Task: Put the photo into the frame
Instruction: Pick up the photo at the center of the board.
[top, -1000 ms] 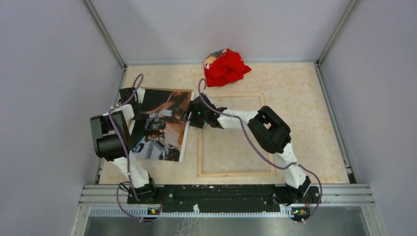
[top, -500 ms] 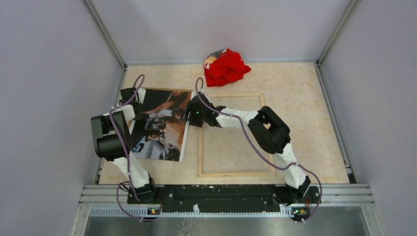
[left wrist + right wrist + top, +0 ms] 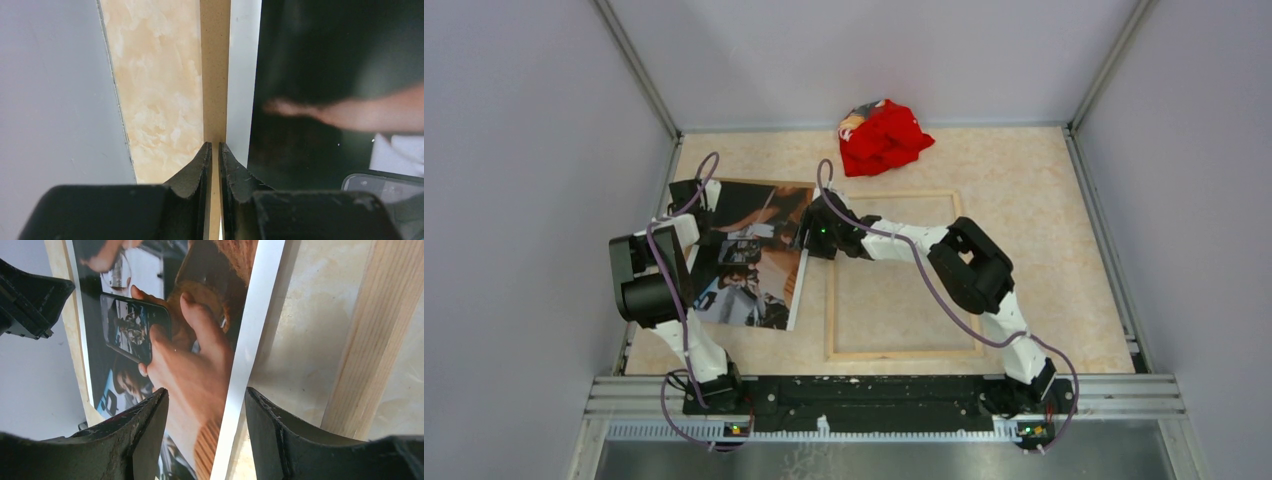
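The photo, a dark print with orange-brown and white patches, lies face up at the left on a brown backing board. My left gripper is at the far left edge and shut on the board's rim, just beside the photo's white border. My right gripper is open and straddles the photo's right white edge, one finger over the print and one over the table. The frame lies back up to the right, and its pale wood rail is close to the right finger.
A crumpled red cloth lies at the back, just beyond the frame's far rail. Grey walls close in the left, right and back sides. A metal rail runs along the near edge by the arm bases.
My right gripper has crept slightly left, toward the photo. The left arm and the photo have not visibly moved.
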Robot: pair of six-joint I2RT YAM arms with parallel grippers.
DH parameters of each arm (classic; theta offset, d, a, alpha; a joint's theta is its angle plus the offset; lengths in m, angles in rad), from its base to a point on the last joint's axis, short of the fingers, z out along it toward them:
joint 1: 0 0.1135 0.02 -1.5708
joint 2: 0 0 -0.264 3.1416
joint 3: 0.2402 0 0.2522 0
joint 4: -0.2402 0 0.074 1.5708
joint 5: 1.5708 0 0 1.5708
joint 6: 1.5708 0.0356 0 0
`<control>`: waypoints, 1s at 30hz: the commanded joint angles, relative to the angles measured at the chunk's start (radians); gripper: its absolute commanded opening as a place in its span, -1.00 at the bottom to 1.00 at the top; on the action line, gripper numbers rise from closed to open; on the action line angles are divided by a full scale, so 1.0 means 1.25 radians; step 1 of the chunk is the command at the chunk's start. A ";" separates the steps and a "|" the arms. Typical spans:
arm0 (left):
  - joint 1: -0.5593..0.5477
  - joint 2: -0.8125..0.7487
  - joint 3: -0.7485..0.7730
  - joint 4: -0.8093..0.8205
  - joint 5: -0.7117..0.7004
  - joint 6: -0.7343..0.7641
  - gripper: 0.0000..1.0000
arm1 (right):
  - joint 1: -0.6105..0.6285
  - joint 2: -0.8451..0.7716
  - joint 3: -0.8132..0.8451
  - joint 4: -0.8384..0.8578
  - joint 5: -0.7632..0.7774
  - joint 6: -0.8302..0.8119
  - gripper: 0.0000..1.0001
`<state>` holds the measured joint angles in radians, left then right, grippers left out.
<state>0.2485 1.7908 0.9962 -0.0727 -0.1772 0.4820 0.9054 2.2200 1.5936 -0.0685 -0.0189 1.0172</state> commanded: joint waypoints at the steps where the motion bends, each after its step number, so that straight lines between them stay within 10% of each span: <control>1: 0.000 0.008 -0.034 -0.046 0.020 -0.004 -0.69 | 0.019 -0.055 0.051 0.008 0.011 -0.021 0.15; 13: 0.001 0.007 -0.032 -0.050 0.015 -0.002 -0.69 | 0.024 -0.074 0.049 0.012 0.010 -0.023 0.14; 22: 0.000 0.006 -0.030 -0.054 0.022 -0.007 -0.69 | 0.002 -0.106 -0.148 0.363 -0.074 0.085 0.14; 30: 0.000 0.005 -0.030 -0.055 0.018 -0.005 -0.69 | 0.001 -0.068 -0.122 0.349 -0.086 0.096 0.10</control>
<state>0.2478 1.7889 0.9928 -0.0689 -0.1772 0.4889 0.9066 2.1403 1.4017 0.3061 -0.1108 1.1107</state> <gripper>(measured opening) 0.158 0.568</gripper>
